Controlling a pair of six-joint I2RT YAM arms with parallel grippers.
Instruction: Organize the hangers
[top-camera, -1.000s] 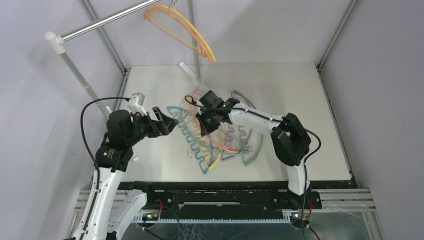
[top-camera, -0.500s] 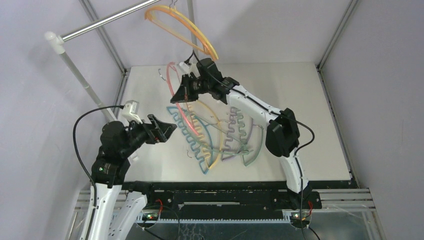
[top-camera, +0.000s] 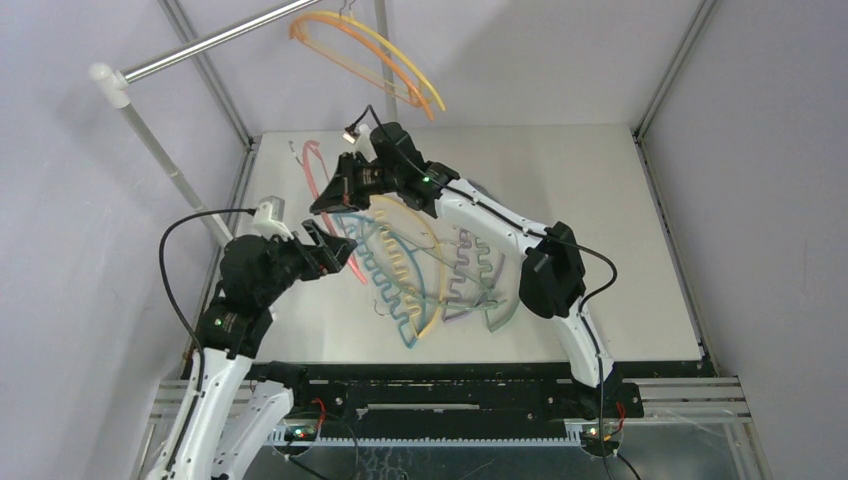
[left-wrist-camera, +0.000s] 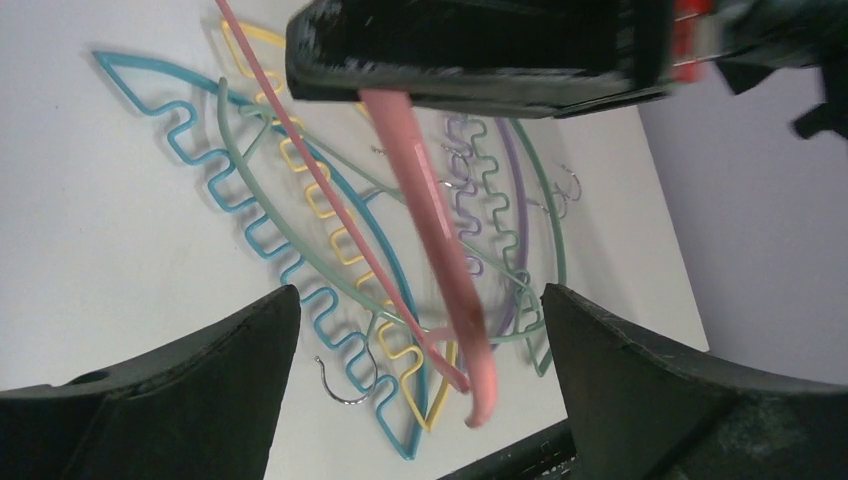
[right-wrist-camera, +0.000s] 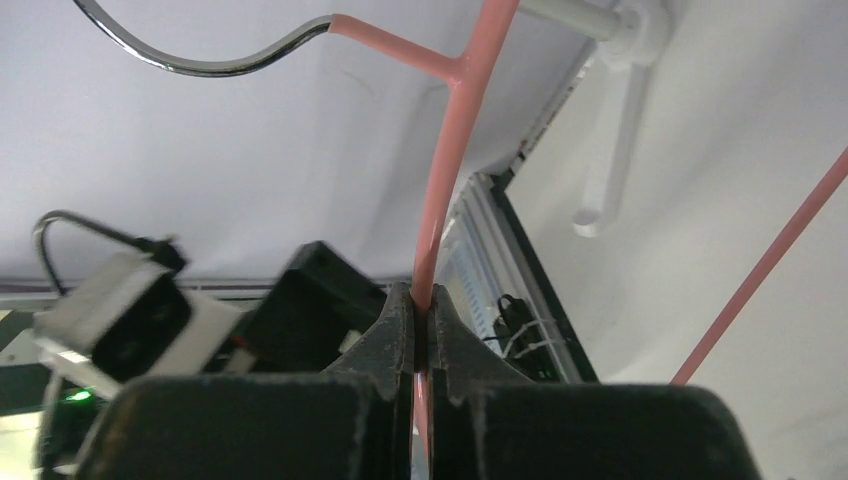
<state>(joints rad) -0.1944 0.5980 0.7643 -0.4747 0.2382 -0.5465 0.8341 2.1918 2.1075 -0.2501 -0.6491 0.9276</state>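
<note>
My right gripper (top-camera: 328, 198) is shut on a pink hanger (top-camera: 312, 172) and holds it in the air over the table's left part. In the right wrist view the jaws (right-wrist-camera: 421, 300) pinch its pink arm (right-wrist-camera: 445, 190), with its wire hook (right-wrist-camera: 200, 60) above. My left gripper (top-camera: 338, 250) is open just below it. In the left wrist view the pink hanger's lower end (left-wrist-camera: 430, 230) hangs between the open fingers without touching them. Teal wavy (left-wrist-camera: 230, 190), yellow wavy (left-wrist-camera: 330, 210), green (left-wrist-camera: 545, 200) and purple (left-wrist-camera: 470, 150) hangers lie tangled on the table.
An orange and a yellow hanger (top-camera: 375, 55) hang on the silver rail (top-camera: 215, 40) at the back left. Its white post (top-camera: 150, 150) slants down by the table's left edge. The white tabletop (top-camera: 600, 250) has a metal frame around it.
My right gripper has lifted the pink hanger off the pile and carried it up and to the left. My left gripper stays open and has hardly moved, and the hanger's lower end is now between its fingers.
</note>
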